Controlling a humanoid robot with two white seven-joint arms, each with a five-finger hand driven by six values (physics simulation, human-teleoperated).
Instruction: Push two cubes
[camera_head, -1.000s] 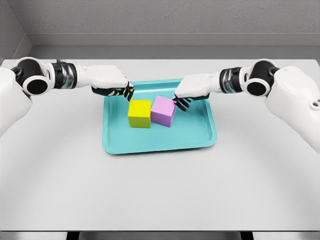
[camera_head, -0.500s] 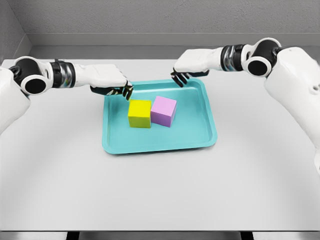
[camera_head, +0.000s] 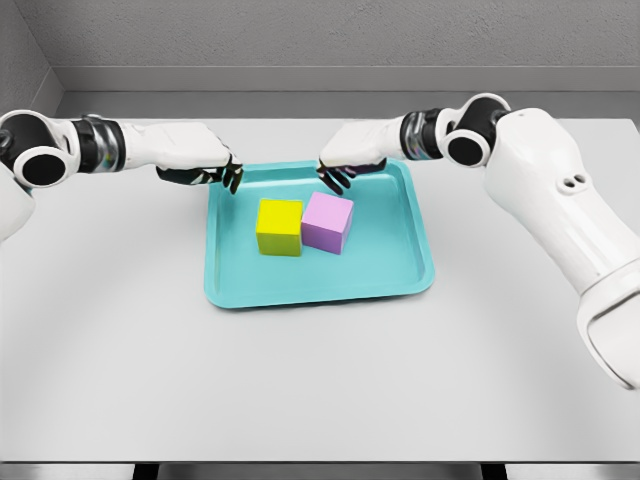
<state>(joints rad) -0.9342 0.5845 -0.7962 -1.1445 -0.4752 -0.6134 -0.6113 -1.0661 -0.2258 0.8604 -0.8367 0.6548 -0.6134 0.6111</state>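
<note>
Teal plastic frames the action: a shallow tray (camera_head: 418, 262) sits mid-tabletop (camera_head: 320, 380) with a yellow cube (camera_head: 279, 227) and a pink cube (camera_head: 327, 222) side by side, touching, near its centre. Both cubes lie on the near side of the hands. The right hand (camera_head: 345, 168) hovers over the tray's far edge, just behind the pink cube, fingers curled downward and holding nothing. The left hand (camera_head: 200, 165) hangs at the tray's far-left corner, farther from the yellow cube and off to its left, fingers likewise bent and empty. By position, the right hand is the nearer of the two, and any push from there would likely drive the pink cube toward the robot.
</note>
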